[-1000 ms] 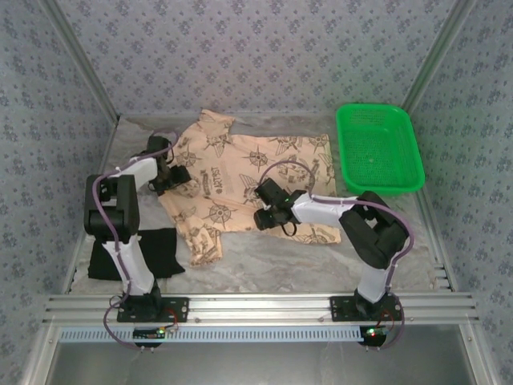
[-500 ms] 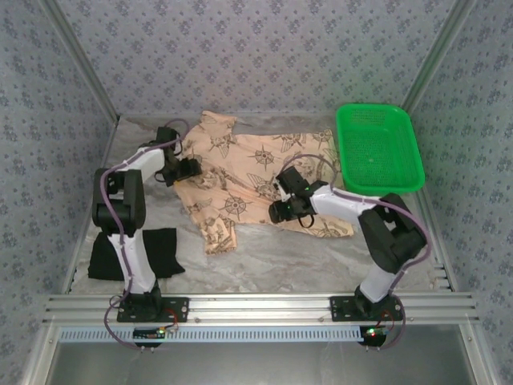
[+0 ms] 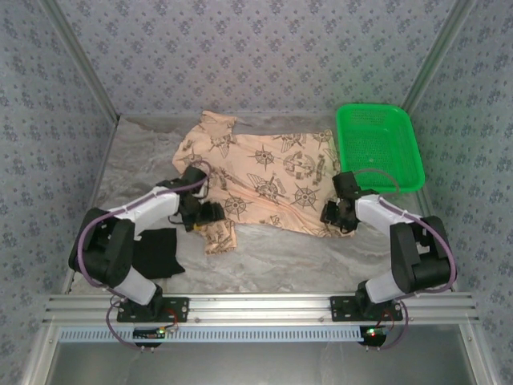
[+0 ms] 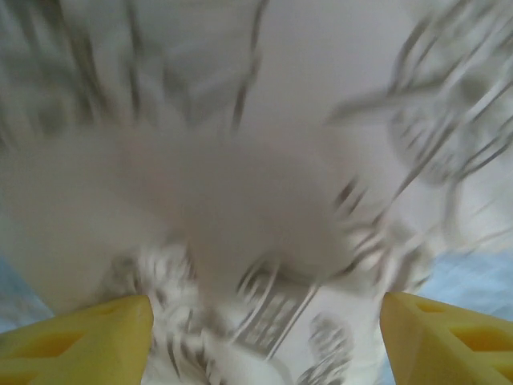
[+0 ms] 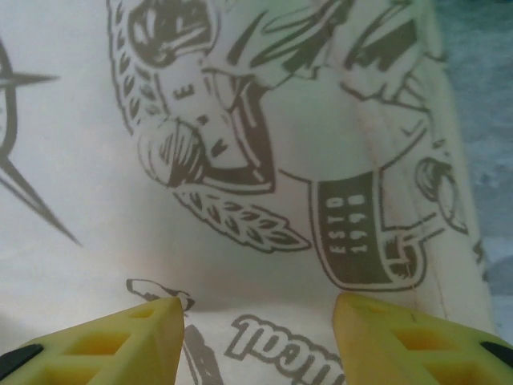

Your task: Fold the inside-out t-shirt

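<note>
The inside-out t-shirt (image 3: 256,172), peach-tan with dark compass and ship prints, lies spread across the middle of the table. My left gripper (image 3: 212,213) is low over its lower-left part. The left wrist view is blurred, but the yellow fingertips (image 4: 80,341) stand wide apart there, with bunched printed fabric (image 4: 264,241) under the gripper (image 4: 264,345). My right gripper (image 3: 330,215) is at the shirt's lower right edge. Seen from the right wrist, this gripper (image 5: 260,337) is open just above flat printed cloth (image 5: 240,160), with a low crease running between the tips.
A green plastic basket (image 3: 410,170) stands at the back right, close to the shirt's right edge. A plain black folded garment (image 3: 156,253) lies at the near left beside the left arm. Patterned walls close in the table on three sides.
The left gripper has come from the shirt's far left sleeve area toward the near side, to its lower-left part. The right gripper has slid right across the shirt to its right edge; the cloth lies more spread out.
</note>
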Robot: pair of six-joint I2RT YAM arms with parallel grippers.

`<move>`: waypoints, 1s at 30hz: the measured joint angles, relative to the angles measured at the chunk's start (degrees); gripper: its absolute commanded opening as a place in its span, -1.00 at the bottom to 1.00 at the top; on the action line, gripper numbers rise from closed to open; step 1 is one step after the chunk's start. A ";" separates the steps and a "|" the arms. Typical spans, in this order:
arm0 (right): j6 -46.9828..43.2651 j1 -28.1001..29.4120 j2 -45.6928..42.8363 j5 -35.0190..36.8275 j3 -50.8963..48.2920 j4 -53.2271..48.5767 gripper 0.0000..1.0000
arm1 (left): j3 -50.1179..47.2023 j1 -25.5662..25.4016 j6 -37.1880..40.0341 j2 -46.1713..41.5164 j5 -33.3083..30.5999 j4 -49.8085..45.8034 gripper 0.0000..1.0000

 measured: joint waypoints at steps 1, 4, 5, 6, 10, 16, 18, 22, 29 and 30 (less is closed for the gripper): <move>0.28 -0.50 -0.63 0.28 -0.20 0.02 0.10 | -1.18 -1.40 -0.74 -0.63 -0.35 -1.36 0.50; 1.03 -2.45 -1.66 0.96 -1.05 0.33 0.09 | -4.76 -4.15 -3.50 -3.91 -0.81 -3.32 0.38; 1.22 -3.04 -1.70 1.11 -1.40 0.46 0.09 | -6.08 -4.57 -4.33 -4.90 -0.81 -3.52 0.33; 1.51 -3.58 -1.70 1.29 -1.77 0.61 0.09 | -7.82 -4.94 -5.73 -5.97 -0.85 -3.69 0.29; 1.77 -4.28 -2.05 2.25 -2.43 1.38 0.09 | -11.17 -5.38 -9.97 -10.01 -2.19 -3.65 0.04; 1.92 -6.47 -1.99 3.65 -3.23 3.52 -0.04 | -14.84 -5.44 -14.60 -18.71 -4.00 -9.42 -0.76; 1.73 -7.63 -1.95 3.61 -3.32 4.11 -0.07 | -14.91 -5.46 -15.30 -20.24 -4.02 -10.29 -0.78; 1.31 -9.18 -1.90 3.43 -3.34 4.90 -0.06 | -14.88 -5.44 -15.50 -20.72 -4.15 -12.35 -0.81; 1.01 -7.85 -3.10 3.41 -3.32 3.50 0.08 | -14.91 -5.44 -15.93 -20.74 -2.93 -14.80 0.10; 1.44 -7.34 -3.85 3.45 -3.32 2.56 0.11 | -15.13 -5.68 -15.91 -20.74 -1.97 -14.08 0.12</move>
